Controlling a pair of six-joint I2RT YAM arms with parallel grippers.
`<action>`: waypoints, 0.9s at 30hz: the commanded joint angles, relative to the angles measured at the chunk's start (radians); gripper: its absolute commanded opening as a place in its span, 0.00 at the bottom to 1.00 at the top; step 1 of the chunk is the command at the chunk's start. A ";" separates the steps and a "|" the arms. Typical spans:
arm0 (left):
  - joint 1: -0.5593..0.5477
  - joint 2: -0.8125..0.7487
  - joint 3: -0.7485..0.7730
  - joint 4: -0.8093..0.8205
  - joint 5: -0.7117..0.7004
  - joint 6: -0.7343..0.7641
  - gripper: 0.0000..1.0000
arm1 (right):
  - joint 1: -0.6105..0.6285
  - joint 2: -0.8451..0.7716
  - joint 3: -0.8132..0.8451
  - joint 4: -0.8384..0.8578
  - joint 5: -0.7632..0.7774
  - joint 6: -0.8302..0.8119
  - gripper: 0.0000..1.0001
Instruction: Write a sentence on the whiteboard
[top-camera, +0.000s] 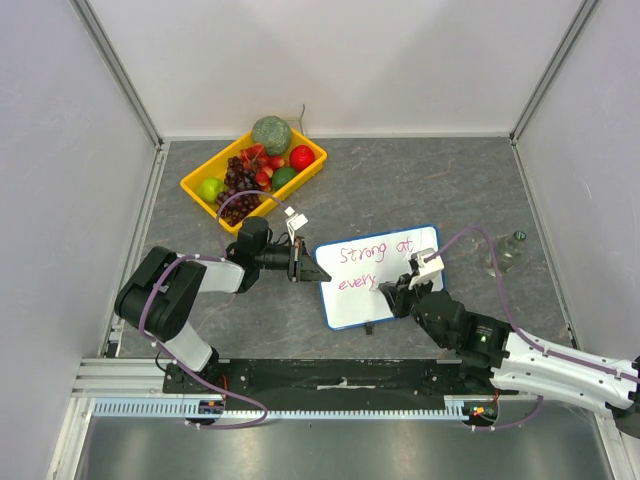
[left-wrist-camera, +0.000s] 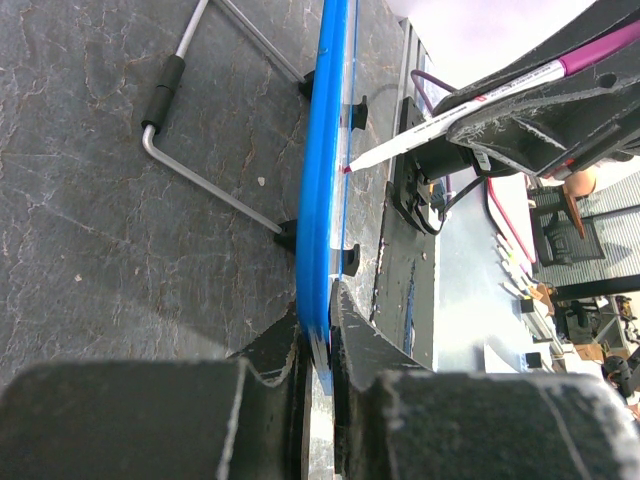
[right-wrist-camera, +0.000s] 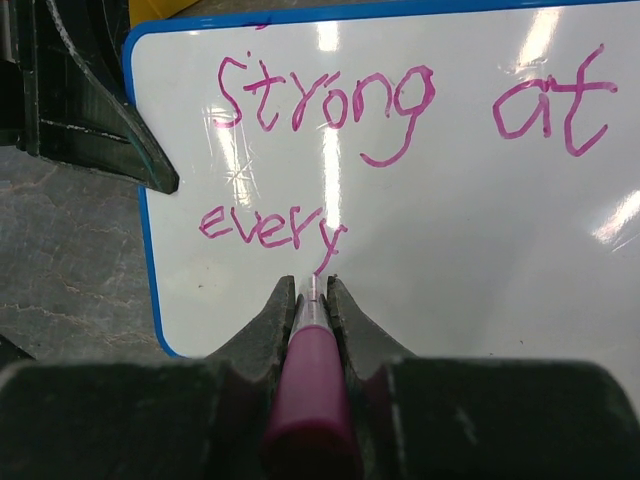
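Status: whiteboard (top-camera: 352, 306) sits on the table (top-camera: 420, 190) between the arms. Left gripper (top-camera: 318, 272) pinches its blue rim, right gripper (right-wrist-camera: 313, 290) clamps the marker (right-wrist-camera: 310, 380), tip at the "y" tail. The sentence (right-wrist-camera: 330, 150) reads "Strong at every" (second line looks unfinished, room left).

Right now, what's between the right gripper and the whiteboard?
Only the pink marker, pinched in the right gripper, tip on the whiteboard: see the right wrist view.
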 joint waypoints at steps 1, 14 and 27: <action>0.000 0.008 -0.012 -0.028 -0.033 0.076 0.02 | -0.003 0.004 -0.028 -0.044 -0.024 0.005 0.00; 0.001 0.005 -0.012 -0.028 -0.035 0.077 0.02 | -0.005 -0.097 0.123 0.044 -0.120 -0.101 0.00; 0.001 -0.003 -0.015 -0.030 -0.038 0.076 0.02 | -0.170 0.133 0.165 0.265 -0.454 -0.116 0.00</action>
